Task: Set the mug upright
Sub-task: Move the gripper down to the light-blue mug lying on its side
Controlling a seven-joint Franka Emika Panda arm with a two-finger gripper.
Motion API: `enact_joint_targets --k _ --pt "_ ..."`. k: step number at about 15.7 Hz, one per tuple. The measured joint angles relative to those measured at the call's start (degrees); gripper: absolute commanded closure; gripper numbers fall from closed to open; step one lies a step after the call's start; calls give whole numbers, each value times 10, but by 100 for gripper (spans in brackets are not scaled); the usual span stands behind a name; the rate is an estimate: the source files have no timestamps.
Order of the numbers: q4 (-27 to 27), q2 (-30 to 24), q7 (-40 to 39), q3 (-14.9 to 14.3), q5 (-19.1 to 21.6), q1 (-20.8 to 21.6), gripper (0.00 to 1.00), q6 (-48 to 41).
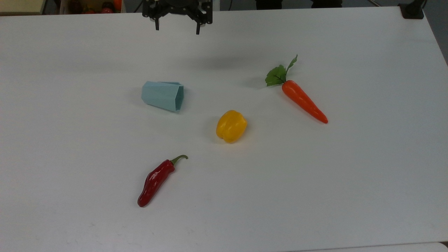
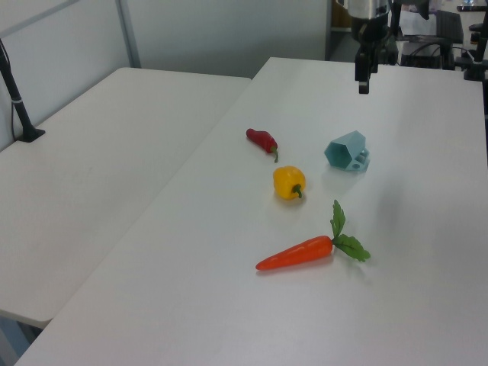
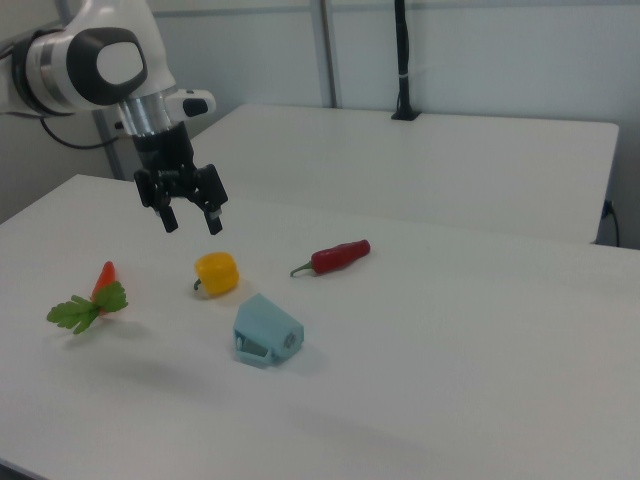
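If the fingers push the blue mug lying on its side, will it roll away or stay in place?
The mug probably will not roll far: its flat facets rest on the table, and in the right view its handle lies against the table and should block rolling. It tapers, so a push would likely swing it in a curve. It looks stiff and smooth, perhaps slippery.

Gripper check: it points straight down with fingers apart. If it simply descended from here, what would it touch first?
Probably bare table. The gripper hangs open above the surface, and the mug lies on its side, apparently off to one side of that line, though depth is uncertain.
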Motion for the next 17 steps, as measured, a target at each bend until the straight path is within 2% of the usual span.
enact_joint_targets --k 5,10,15,17 --pt "-4 60 68 5 -88 37 0 0" --pt "-4 130 139 5 -177 49 3 0" --pt "-3 190 256 6 -281 66 3 0" --pt "-2 210 300 6 -304 72 3 3"
